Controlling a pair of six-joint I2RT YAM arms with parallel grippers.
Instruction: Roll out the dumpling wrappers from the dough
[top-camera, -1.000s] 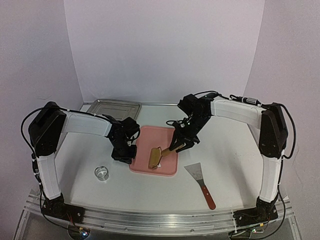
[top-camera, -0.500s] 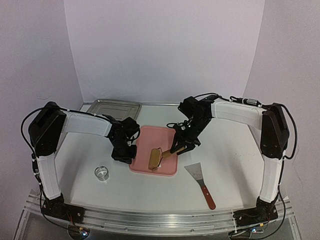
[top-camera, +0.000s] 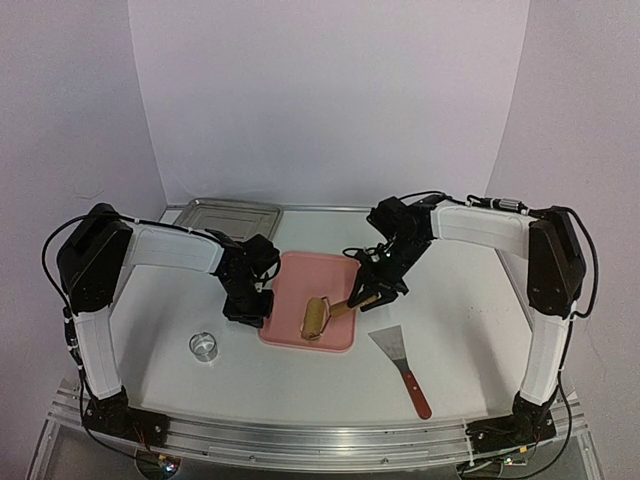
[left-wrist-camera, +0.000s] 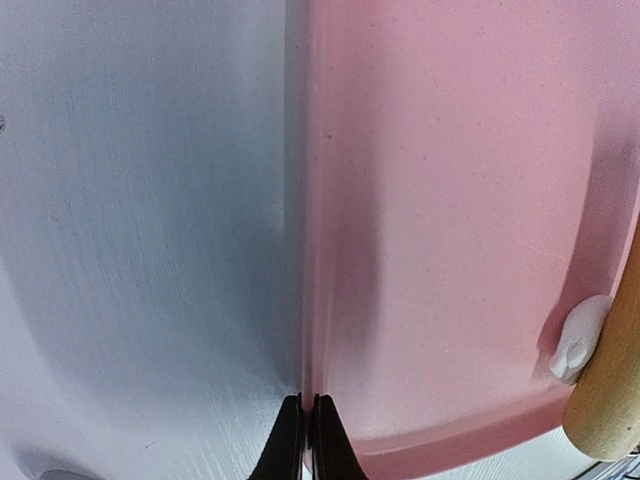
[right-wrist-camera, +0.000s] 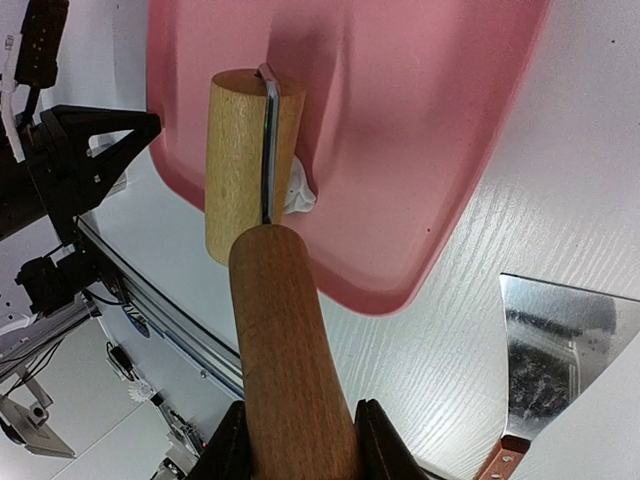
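Note:
A pink tray (top-camera: 300, 270) lies mid-table. My left gripper (top-camera: 252, 305) is shut on its left rim; the left wrist view shows the fingers (left-wrist-camera: 308, 425) pinched on the rim (left-wrist-camera: 312, 250). My right gripper (top-camera: 370, 295) is shut on the wooden handle (right-wrist-camera: 285, 340) of a roller (top-camera: 316, 318). The roller drum (right-wrist-camera: 240, 160) rests on the tray's near part. A small white lump of dough (right-wrist-camera: 300, 192) sticks out from under the drum, and it also shows in the left wrist view (left-wrist-camera: 578, 340). No flat round wrappers are in view.
A metal baking tray (top-camera: 232, 212) sits at the back left. A small ring cutter (top-camera: 204, 346) stands near the front left. A metal scraper with a red handle (top-camera: 402, 365) lies right of the pink tray, its blade close to my right gripper (right-wrist-camera: 570, 335).
My right gripper has moved right and slightly nearer, drawing the roller a little to the right over the dough. The left gripper has not moved.

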